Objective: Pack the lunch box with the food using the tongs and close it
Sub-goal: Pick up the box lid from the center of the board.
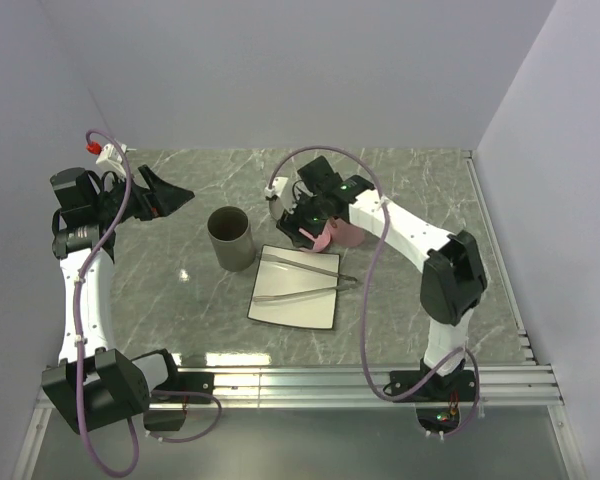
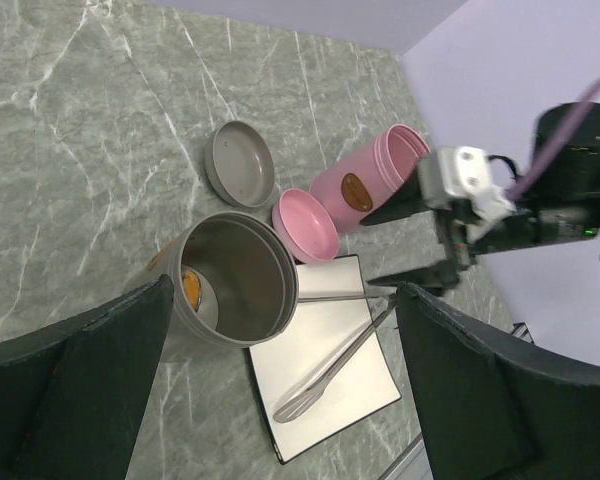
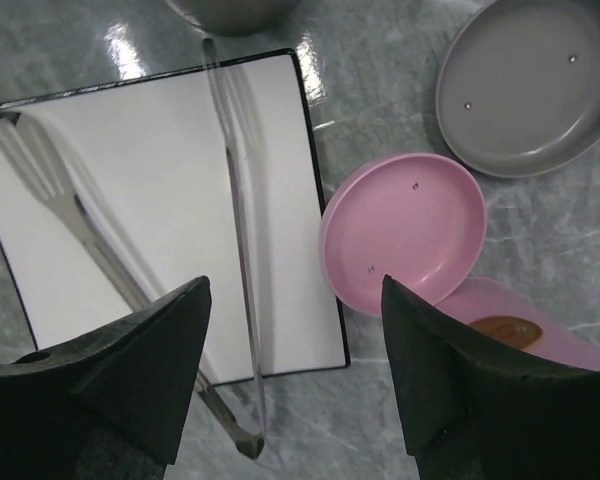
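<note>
Black fingers (image 3: 120, 380) of the right gripper (image 3: 295, 300) fill the lower corners of the right wrist view. The jaws stand wide apart with nothing between them, and the gripper hangs above the far right corner of the white plate (image 1: 310, 310).

Tongs (image 1: 305, 281) lie on the plate, untouched, arms spread. One arm runs along the plate's far edge; the other crosses its near half. The joined end projects past the plate's right edge over the table (image 1: 180, 290).

Food: one orange-red piece (image 2: 190, 287) sits inside the grey container (image 1: 230, 238), low against its wall. This container stands upright and uncovered, just beside the plate's far left corner.

Beyond the plate's far edge, near the right corner, the pink lid (image 3: 405, 230) lies hollow side up. The grey lid (image 3: 530, 85) lies farther out from the same edge, also hollow side up. The pink container (image 2: 370, 180) stands upright, right against the pink lid, on the side away from the plate.

The left gripper (image 1: 170, 190) is raised well to the left of the plate, jaws fully spread and empty
</note>
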Available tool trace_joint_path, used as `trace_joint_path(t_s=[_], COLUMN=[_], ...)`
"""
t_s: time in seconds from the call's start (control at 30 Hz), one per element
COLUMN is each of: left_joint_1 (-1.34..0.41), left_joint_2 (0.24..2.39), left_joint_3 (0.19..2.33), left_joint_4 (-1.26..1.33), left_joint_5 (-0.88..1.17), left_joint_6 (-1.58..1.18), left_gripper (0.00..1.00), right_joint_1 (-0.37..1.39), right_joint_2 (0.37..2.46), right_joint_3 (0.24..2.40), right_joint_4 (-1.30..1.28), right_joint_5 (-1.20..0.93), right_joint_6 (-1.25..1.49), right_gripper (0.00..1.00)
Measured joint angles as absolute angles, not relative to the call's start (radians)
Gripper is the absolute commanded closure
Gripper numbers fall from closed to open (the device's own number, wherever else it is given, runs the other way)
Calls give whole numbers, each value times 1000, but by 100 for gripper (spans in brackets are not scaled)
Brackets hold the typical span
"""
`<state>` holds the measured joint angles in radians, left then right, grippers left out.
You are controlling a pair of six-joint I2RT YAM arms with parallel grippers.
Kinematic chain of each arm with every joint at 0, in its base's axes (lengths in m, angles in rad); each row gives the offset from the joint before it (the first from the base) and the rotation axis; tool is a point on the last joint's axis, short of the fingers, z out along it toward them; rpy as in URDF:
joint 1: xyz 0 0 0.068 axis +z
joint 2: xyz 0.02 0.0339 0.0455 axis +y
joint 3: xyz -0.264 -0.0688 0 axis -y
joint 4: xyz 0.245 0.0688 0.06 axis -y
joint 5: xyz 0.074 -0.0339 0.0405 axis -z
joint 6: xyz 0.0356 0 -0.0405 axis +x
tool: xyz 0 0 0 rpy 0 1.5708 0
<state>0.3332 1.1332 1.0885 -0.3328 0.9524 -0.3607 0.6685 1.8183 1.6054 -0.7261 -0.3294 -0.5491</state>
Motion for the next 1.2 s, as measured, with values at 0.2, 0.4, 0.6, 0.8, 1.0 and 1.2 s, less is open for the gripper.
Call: trace_joint_path(t_s=[0.2,0.4,0.6,0.8,1.0,1.2], left_joint_1=[333,333,333,333,333,333], left_joint_2=[1132,1117,1108,1108,1108,1108], left_joint_3=[1089,1088,1087,1087,1083,1083], left_joint_4=[-332,-318,-300,-296,-294,-292], left_joint_5=[947,944,944,943,941,937], left_joint_6=[-361,-361,-362,-363,-364,-364], left_gripper=[1,1,0,1,1,1], right_joint_1=[669,669,669,669,669,669], right_joint_2=[1920,1974,2015,2054,2093,2117], right_joint_3=[1641,1670,1670,1673,1683,1684], right_joint_4=[-727,-721,-710,-691,-675,-662], right_joint_5=[-294,-263,-233,-219,-206,-200], right_joint_6=[-458,-415,-387,-371,-360,-353], right_gripper=[30,36,43,45,51,70])
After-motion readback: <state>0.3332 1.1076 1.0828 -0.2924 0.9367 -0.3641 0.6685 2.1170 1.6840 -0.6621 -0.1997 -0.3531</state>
